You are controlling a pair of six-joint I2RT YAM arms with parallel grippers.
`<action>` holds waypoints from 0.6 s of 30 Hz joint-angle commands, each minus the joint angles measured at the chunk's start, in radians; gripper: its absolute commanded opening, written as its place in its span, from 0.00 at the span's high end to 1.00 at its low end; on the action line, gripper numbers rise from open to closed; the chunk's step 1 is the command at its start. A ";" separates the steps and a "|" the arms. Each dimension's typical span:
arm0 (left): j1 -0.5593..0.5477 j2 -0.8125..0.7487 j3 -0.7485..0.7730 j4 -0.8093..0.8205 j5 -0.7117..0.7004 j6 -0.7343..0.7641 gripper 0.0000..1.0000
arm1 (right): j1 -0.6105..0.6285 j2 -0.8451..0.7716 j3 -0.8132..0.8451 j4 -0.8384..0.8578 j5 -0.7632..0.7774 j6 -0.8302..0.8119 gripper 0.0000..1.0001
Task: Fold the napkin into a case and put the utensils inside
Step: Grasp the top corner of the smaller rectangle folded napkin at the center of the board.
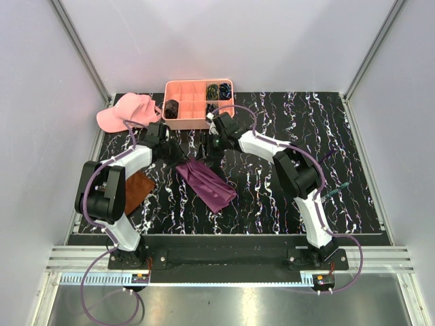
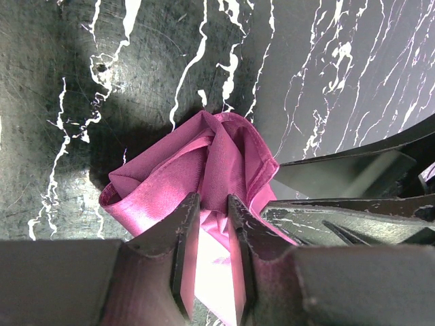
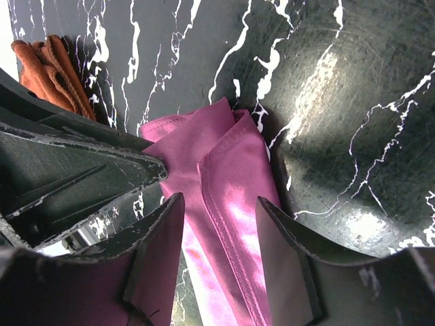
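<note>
Top view: black, white-veined table w/ two arms reaching in from the near edge. The napkin, shiny magenta, lies mid-table, folded into a long strip that runs diagonally from far-left to near-right. Both grippers meet over its far end. L gripper comes in from the left. In the left wrist view its jaws are narrow, nearly together, pinching a fold of the napkin, which is bunched and rumpled just ahead of the tips. R gripper is beside it. In the right wrist view its jaws stand fairly wide, straddling the strip's hemmed edge w/o clamping it; can't tell if the pads touch the cloth. A brown cloth lies flat under the left arm, well apart from the napkin. At the far side of the table sit a pink divided tray and a pink cap to its left.
</note>
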 commanded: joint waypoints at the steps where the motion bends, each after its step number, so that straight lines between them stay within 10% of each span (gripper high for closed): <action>1: 0.000 -0.035 -0.006 0.030 -0.018 0.004 0.75 | 0.009 0.007 0.053 0.032 -0.022 0.004 0.47; 13: 0.008 -0.035 -0.015 0.032 -0.025 0.004 0.77 | 0.011 0.062 0.106 0.034 -0.056 0.009 0.56; 18: 0.011 -0.026 -0.019 0.033 -0.041 0.008 0.80 | 0.014 0.042 0.097 0.034 -0.061 0.012 0.93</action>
